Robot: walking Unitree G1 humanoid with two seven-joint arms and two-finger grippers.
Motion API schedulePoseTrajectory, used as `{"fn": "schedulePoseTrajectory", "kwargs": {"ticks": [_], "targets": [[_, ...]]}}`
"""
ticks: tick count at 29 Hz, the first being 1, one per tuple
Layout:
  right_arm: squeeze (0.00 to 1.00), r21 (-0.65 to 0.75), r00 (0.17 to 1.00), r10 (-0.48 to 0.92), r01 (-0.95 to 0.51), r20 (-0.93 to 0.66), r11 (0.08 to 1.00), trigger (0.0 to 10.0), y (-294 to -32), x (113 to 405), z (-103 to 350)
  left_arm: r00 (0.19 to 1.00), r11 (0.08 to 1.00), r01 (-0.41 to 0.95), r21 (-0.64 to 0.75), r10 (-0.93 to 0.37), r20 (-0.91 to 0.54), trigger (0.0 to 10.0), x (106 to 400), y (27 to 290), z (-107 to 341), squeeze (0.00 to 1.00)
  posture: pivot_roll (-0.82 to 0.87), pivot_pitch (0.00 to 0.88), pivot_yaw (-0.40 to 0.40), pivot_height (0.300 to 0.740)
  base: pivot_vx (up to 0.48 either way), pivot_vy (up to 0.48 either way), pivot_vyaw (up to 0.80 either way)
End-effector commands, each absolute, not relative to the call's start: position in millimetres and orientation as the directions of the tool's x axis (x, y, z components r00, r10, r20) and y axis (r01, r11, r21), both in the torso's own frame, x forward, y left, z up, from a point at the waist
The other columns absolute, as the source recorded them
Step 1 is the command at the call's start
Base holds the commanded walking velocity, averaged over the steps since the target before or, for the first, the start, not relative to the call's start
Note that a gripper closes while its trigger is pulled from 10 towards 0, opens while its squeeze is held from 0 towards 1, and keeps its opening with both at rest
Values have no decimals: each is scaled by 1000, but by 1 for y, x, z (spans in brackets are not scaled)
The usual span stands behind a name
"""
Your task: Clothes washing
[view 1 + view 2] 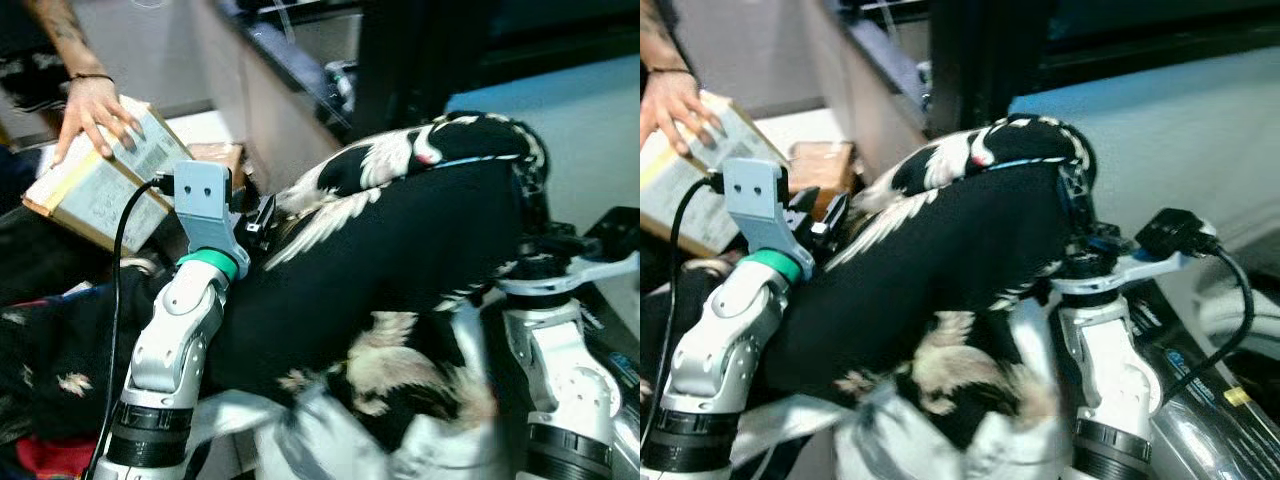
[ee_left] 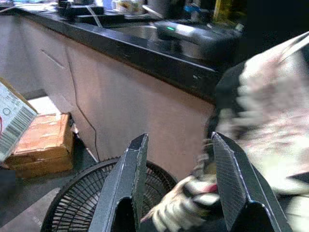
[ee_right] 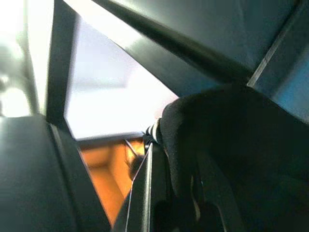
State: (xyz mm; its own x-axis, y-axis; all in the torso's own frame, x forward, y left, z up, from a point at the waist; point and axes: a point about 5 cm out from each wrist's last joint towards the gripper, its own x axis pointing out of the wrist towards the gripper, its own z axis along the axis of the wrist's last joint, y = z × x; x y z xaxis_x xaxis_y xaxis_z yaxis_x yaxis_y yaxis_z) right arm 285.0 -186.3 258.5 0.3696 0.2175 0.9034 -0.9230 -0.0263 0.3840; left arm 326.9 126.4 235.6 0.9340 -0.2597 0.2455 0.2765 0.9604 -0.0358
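A black garment with white crane prints (image 1: 400,260) lies draped over both my raised arms, bunched high on the right. My left gripper (image 2: 179,140) is open, its fingers (image 2: 130,183) spread wide, and a fold of the printed cloth (image 2: 188,208) sits low between them. My right gripper (image 3: 176,154) points upward under the garment's peak (image 1: 480,140). Black cloth (image 3: 222,145) is wrapped over its fingers (image 3: 148,193) and pinched between them.
A person's hand (image 1: 92,112) rests on a cardboard box (image 1: 100,185) at my far left. A black-topped counter (image 2: 145,48) with pale fronts runs ahead. Below it stand a round black fan (image 2: 82,203) and a brown cardboard box (image 2: 41,145). More dark clothes (image 1: 50,340) lie at lower left.
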Motion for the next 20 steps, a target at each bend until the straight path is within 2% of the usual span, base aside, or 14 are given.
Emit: {"fn": "schedulePoseTrajectory", "kwargs": {"ticks": [1, 7, 16, 17, 18, 19, 20], "targets": [[0, 317, 303, 178, -947, 936, -55, 10000, -193, 279, 268, 937, 959, 281, -40, -265, 228, 10000, 327, 126, 232, 0, 110, 19, 97, 740, 0, 0, -800], [0, 228, 212, 149, -969, 966, -97, 10000, -196, 275, 286, 936, 959, 283, -36, -267, 229, 10000, 327, 127, 233, 0, 115, 17, 99, 740, 0, 0, -800], [0, 194, 181, 129, -977, 975, -95, 10000, -197, 281, 304, 936, 959, 282, -34, -267, 232, 10000, 326, 127, 234, 0, 118, 13, 95, 740, 0, 0, -800], [0, 201, 192, 240, -979, 952, -15, 10000, -185, 282, 315, 936, 960, 278, -34, -263, 234, 10000, 326, 128, 235, 0, 123, 14, 90, 740, 0, 0, -800], [0, 201, 200, 288, -979, 936, 29, 10000, -178, 283, 320, 936, 960, 277, -34, -261, 235, 10000, 326, 129, 235, 0, 123, 14, 90, 740, 0, 0, -800], [0, 219, 250, 362, -968, 898, 126, 10000, -169, 288, 328, 937, 961, 274, -33, -259, 236, 10000, 325, 130, 236, 0, 123, 14, 90, 740, 0, 0, -800], [0, 230, 280, 387, -958, 879, 171, 10000, -166, 290, 330, 937, 961, 274, -33, -259, 236, 10000, 325, 130, 236, 0, 123, 14, 90, 740, 0, 0, -800]]}}
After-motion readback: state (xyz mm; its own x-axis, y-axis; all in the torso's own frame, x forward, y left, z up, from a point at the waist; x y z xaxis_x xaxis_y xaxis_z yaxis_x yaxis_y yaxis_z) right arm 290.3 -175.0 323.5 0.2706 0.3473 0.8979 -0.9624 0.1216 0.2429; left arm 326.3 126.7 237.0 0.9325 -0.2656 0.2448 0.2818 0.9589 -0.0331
